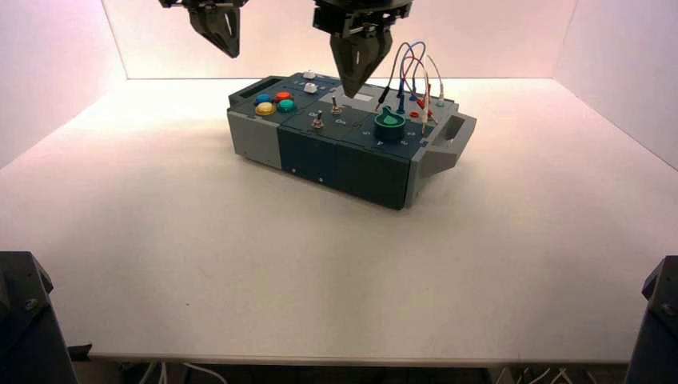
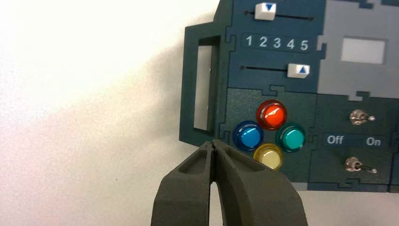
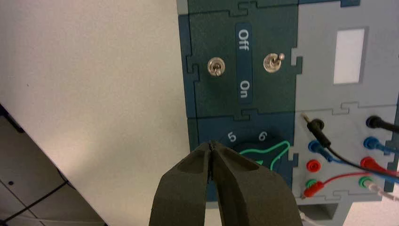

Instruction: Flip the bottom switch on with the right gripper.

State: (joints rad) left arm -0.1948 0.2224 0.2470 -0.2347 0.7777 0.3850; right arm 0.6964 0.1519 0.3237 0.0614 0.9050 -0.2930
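Bottom switch: silvery toggle on a round collar, set in the dark panel close to the box's front wall. Its lever leans toward the "On" lettering in both wrist views.

Right gripper: pointing down over the box, to the right of and above the bottom switch, apart from it. Fingers narrow, tips together, nothing held.

Twin toggle: just behind the bottom switch.

Green knob: right of the bottom switch.

Round push buttons, left of the bottom switch: yellow, green, blue and red.

White sliders: two, behind and left of the bottom switch.

Wires: black, blue, red and white, rising behind and right of the bottom switch.

Left gripper: idle, raised, left of and beyond the bottom switch; fingertips together.
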